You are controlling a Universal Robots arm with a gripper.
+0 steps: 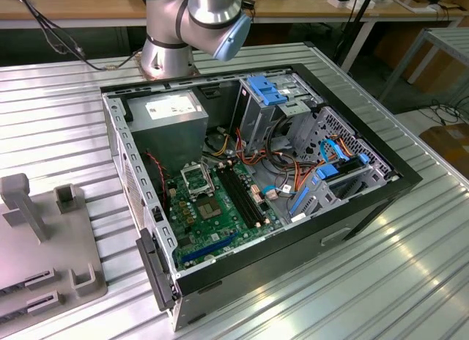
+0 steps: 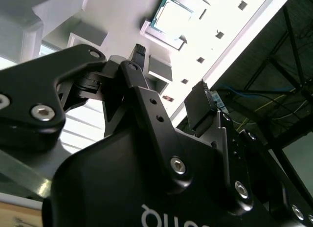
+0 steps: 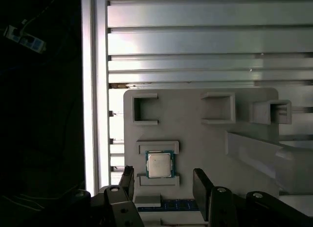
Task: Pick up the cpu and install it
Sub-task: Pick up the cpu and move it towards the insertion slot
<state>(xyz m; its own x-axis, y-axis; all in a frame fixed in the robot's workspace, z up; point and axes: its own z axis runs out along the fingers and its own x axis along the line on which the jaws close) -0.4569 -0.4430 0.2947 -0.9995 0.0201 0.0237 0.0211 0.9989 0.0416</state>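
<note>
First wrist view: seated cpu (image 3: pixel 159 165), spread pincer (image 3: pixel 164 174) partly cropped

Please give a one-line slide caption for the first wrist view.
Open gripper hovers over the cpu, which lies on the grey holder plate.

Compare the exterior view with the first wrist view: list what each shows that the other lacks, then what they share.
Exterior view: the open computer case, its green motherboard with the silver-framed socket, and the arm's base. First wrist view: the cpu lying flat in its holder, with the gripper near it, fingers apart and empty. Shared: the grey fixture tray and the ribbed metal table.
</note>
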